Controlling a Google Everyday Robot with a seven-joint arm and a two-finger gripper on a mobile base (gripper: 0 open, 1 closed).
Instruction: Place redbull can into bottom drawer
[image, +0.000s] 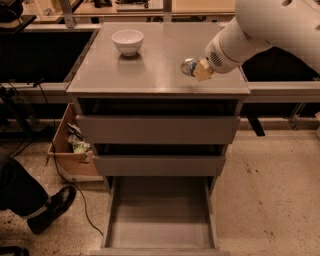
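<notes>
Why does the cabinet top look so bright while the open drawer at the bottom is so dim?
Camera view: light from above seems to put a soft sheen on the cabinet top, where the white bowl casts a small shadow; the redbull can glints in the gripper over the top's right front; the bottom drawer lies low under the cabinet's front, dim grey, no glare.
</notes>
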